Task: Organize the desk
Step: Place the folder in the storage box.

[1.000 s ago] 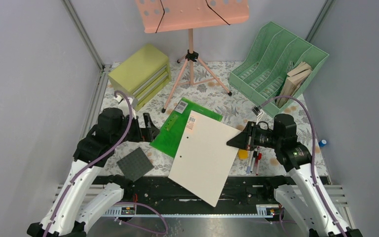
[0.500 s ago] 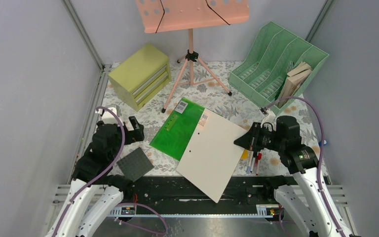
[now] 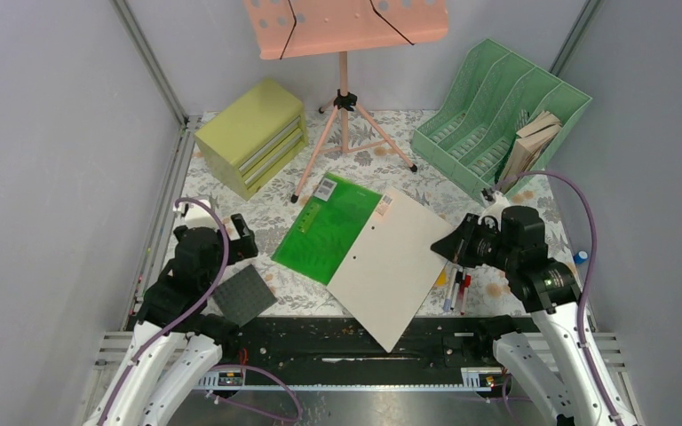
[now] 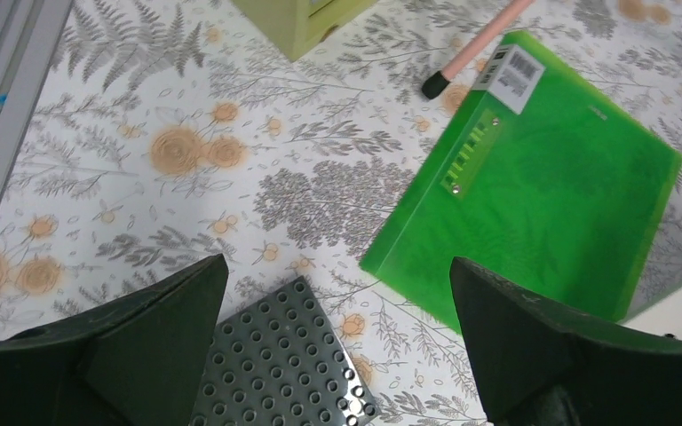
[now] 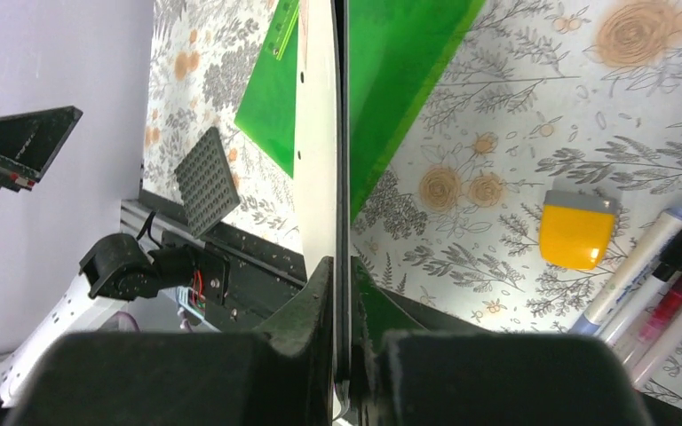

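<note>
Since a moment ago the white board [image 3: 389,266] has swung away from the near edge and now lies further to the right across the green folder [image 3: 324,229], and the left arm has drawn back toward the near left corner. The right pincer [image 3: 448,247] is clamped on the board's right-hand edge; from its wrist camera the two fingers [image 5: 306,306] are pressed close on either side of the thin sheet, seen edge-on. The board covers the folder's right corner and its near corner hangs out over the black rail. The left pincer [image 4: 337,293] stands wide apart and holds nothing, hovering left of the folder above a grey studded plate [image 3: 243,295]. The fern-printed tabletop [image 3: 408,191] lies beneath everything, showing bare around the folder. To the right of the folder, beyond the board, are a small yellow block [image 5: 577,228] and several markers [image 3: 455,291].
</note>
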Robot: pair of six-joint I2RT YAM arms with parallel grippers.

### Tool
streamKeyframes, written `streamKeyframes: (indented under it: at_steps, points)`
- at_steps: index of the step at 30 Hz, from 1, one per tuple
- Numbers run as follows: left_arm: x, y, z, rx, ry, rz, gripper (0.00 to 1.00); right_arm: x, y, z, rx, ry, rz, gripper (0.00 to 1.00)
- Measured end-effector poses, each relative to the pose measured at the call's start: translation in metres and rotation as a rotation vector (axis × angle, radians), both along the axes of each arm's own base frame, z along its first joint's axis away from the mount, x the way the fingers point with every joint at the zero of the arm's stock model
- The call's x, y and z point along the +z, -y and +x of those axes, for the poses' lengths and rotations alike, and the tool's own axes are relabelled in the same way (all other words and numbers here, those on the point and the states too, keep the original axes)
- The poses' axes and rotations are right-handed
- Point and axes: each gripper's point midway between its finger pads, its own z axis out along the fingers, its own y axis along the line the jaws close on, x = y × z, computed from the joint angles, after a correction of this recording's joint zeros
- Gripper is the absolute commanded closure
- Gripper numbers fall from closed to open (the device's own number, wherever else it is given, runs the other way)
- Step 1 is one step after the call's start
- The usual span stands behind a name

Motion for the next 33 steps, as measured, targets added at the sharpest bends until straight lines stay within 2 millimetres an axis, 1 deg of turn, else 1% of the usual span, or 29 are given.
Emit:
streamKeyframes:
  at_steps: [4, 8, 13, 17, 20, 27, 33]
  points:
    - [-0.007, -0.015, -0.004, 0.127, -0.024, -0.03, 0.01, 0.003, 0.009, 0.007, -0.075, 0.009, -0.021, 1.0]
    - [-0.009, -0.026, -0.007, 0.194, -0.029, -0.016, 0.01, 0.008, 0.018, 0.016, -0.145, 0.013, -0.045, 1.0]
    - [-0.008, -0.029, -0.007, 0.215, -0.022, -0.017, 0.01, 0.021, 0.028, 0.033, -0.228, 0.023, -0.074, 1.0]
    - [-0.008, -0.028, -0.007, 0.212, -0.023, -0.019, 0.01, 0.038, 0.035, 0.047, -0.277, 0.051, -0.1, 1.0]
    - [-0.008, -0.027, -0.007, 0.207, -0.026, -0.021, 0.01, 0.052, 0.039, 0.054, -0.299, 0.085, -0.117, 1.0]
    - [-0.009, -0.025, -0.007, 0.197, -0.029, -0.026, 0.01, 0.09, 0.05, 0.056, -0.334, 0.181, -0.143, 1.0]
    - [-0.009, -0.024, -0.007, 0.19, -0.03, -0.03, 0.01, 0.127, 0.064, 0.053, -0.379, 0.278, -0.174, 1.0]
